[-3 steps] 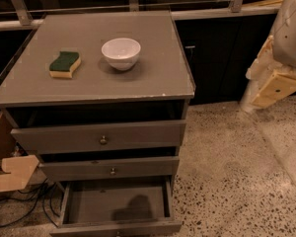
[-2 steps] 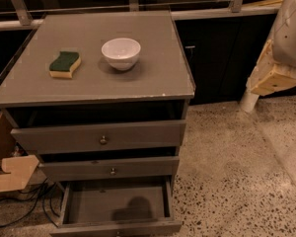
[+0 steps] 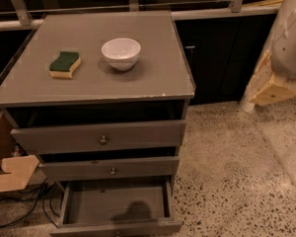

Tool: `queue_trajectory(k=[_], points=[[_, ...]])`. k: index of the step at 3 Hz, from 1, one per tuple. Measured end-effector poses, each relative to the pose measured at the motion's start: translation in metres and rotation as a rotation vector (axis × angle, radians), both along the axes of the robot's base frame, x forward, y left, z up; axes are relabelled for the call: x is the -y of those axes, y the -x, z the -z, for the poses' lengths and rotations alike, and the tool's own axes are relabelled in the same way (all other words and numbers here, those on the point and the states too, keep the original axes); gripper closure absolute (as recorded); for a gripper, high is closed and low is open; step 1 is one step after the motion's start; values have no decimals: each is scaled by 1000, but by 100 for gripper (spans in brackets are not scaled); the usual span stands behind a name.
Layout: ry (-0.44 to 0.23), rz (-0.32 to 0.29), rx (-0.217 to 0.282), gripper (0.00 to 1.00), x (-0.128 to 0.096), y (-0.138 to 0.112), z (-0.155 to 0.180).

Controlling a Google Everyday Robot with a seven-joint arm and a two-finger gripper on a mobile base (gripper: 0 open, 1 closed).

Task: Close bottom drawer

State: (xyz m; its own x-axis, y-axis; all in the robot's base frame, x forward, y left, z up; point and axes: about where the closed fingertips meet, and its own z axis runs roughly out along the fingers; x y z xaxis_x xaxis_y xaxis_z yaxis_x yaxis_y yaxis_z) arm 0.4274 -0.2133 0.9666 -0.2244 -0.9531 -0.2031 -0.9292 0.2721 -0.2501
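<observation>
The grey cabinet (image 3: 113, 58) has three drawers. The bottom drawer (image 3: 116, 205) is pulled out, and its empty inside shows. Its slim front (image 3: 113, 227) lies at the lower edge of the view. The middle drawer front (image 3: 108, 169) and the top drawer front (image 3: 101, 137) stand slightly out. My gripper (image 3: 269, 87), tan on a white arm, hangs at the far right. It is well above the bottom drawer, to its right, and touches nothing.
A white bowl (image 3: 121, 53) and a green-and-yellow sponge (image 3: 65, 64) sit on the cabinet top. A cardboard box (image 3: 7, 172) and dark cables (image 3: 24, 201) lie at the lower left. Speckled floor (image 3: 237, 172) spreads to the right. Dark cabinets (image 3: 217, 58) stand behind.
My gripper has shifted and turned slightly at the right edge. The drawers, bowl and sponge have not moved.
</observation>
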Motion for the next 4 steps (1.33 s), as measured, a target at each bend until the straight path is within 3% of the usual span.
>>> queue_trajectory(k=[1, 2, 3, 4], points=[[-1, 5, -7, 100, -19, 32, 31], [1, -5, -57, 100, -36, 62, 81], [14, -4, -104, 100, -33, 73, 104], [14, -4, -104, 100, -33, 73, 104]])
